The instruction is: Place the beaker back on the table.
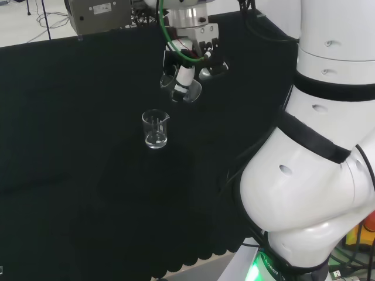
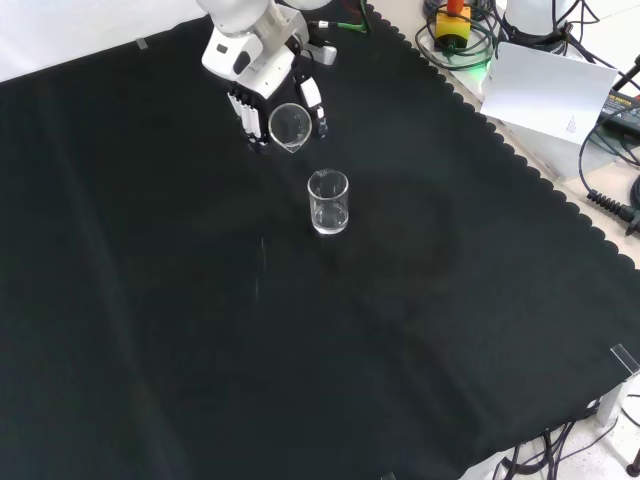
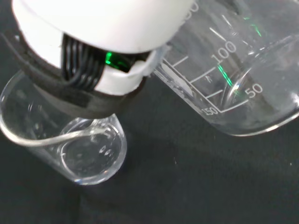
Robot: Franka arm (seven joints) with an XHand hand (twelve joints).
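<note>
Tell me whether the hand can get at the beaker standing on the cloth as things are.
Probably not yet: the hand is already curled round a tilted beaker. The standing beaker is close, with bare cloth around it, so the way is otherwise free.

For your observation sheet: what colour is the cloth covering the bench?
Black; the cloth shows best in the front view.

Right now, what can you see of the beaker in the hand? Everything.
The held beaker is clear glass or plastic with a pour spout and printed graduation marks, and looks empty. It is tipped well over, its round mouth facing the front camera, lifted off the black cloth. The hand has fingers curled around its wall. It touches nothing else: a second beaker stands upright on the cloth, apart, just nearer the front camera.
</note>
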